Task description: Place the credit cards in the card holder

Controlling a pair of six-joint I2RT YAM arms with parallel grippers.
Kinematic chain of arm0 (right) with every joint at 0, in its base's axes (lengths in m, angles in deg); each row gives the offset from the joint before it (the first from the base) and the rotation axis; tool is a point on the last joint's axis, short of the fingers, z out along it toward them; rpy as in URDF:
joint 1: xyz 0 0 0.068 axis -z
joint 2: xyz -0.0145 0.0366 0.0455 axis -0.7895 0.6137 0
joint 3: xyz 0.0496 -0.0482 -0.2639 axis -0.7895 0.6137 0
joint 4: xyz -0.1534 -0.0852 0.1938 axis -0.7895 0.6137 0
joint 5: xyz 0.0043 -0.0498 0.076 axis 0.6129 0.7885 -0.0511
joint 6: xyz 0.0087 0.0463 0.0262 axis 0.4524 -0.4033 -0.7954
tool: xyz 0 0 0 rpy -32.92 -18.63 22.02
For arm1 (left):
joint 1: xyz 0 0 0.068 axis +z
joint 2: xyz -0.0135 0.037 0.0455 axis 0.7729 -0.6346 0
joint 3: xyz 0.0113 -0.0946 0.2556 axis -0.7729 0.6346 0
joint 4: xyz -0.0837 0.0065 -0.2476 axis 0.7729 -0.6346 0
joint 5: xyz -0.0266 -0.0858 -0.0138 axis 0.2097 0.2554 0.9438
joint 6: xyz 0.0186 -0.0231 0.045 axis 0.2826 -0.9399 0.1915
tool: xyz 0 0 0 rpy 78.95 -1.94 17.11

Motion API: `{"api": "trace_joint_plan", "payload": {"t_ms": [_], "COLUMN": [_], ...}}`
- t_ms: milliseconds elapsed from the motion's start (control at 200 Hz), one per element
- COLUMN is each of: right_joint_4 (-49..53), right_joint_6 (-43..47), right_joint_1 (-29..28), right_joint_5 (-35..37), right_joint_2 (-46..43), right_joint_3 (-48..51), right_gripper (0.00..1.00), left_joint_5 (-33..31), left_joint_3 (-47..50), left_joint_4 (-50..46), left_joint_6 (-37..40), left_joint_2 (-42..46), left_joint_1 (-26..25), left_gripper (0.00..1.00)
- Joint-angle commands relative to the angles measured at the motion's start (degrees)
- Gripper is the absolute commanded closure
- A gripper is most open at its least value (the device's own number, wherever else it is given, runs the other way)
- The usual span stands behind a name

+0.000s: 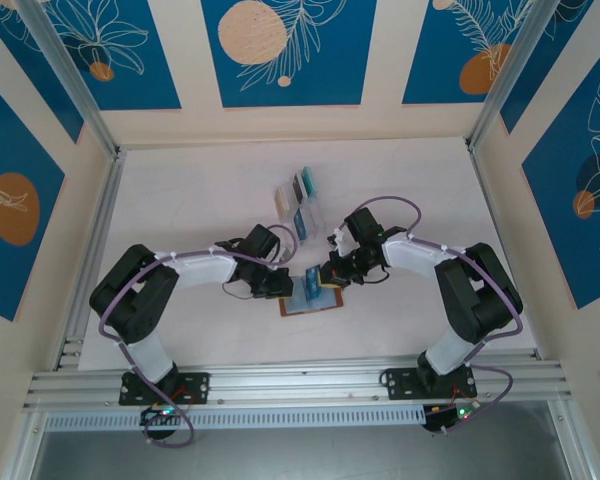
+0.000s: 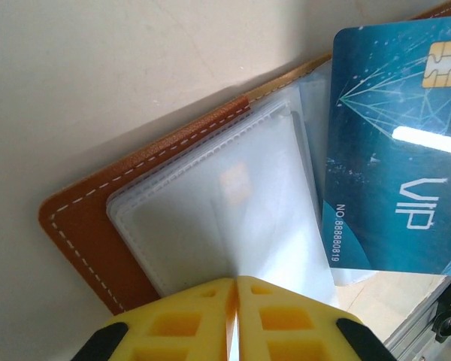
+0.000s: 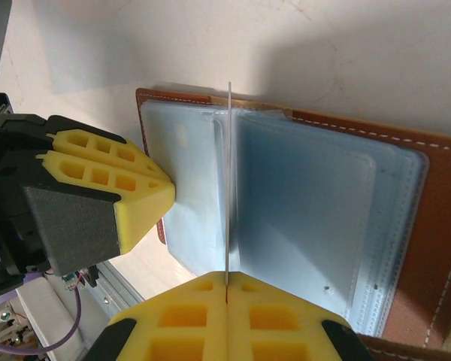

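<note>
The card holder [image 1: 320, 303] lies open on the table, brown leather [image 2: 79, 226] with pale clear pockets [image 3: 308, 226]. My left gripper [image 2: 236, 282] is slightly open at the clear pockets. My right gripper [image 3: 227, 280] is shut on a blue credit card [image 2: 395, 150] marked VIP. In the right wrist view this card [image 3: 228, 173] is edge-on and stands upright over the pockets. From above, both grippers meet over the holder, the left one [image 1: 283, 287] to the left and the right one [image 1: 327, 273] to the right, with the card [image 1: 307, 290] between them.
A clear slotted rack [image 1: 302, 200] with more cards stands just beyond the holder. Aluminium rails [image 1: 280, 385] run along the near edge and the left side. The left gripper's yellow fingers [image 3: 128, 173] sit close to the held card.
</note>
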Motion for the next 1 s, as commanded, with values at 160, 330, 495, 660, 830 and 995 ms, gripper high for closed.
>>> {"api": "trace_joint_plan", "payload": {"t_ms": [160,330,495,660,830,995], "right_joint_4": [-1.73,-3.17,-4.73,-6.47,-6.21,-3.98], "right_joint_6": [-1.07,-1.93,-2.97,-4.06,-4.00,-2.97], "right_joint_1": [-0.43,-0.40,-0.36,-0.74,-1.48,-2.41], "right_joint_5": [-2.53,-4.89,-6.83,-7.72,-8.88,-7.68], "right_joint_2": [1.03,0.94,1.72,2.76,3.69,4.48], "right_joint_3": [-0.03,0.83,2.13,4.65,5.93,6.05], "right_gripper": [1.00,1.00,1.00,1.00,1.00,1.00], "left_joint_5": [-3.29,-3.53,-3.44,-3.55,-3.46,-3.46], "left_joint_3": [2.31,2.57,2.85,2.75,2.62,2.71], "left_joint_4": [-4.00,-3.90,-3.95,-4.25,-4.49,-4.47], "left_joint_6": [1.35,1.43,1.53,1.85,2.29,2.45], "left_joint_2": [-1.49,-1.54,-1.35,-0.86,-0.96,-1.15], "left_joint_1": [0.87,0.98,1.10,1.52,1.79,2.12], "left_gripper": [0.89,0.89,0.89,0.89,0.89,0.89]}}
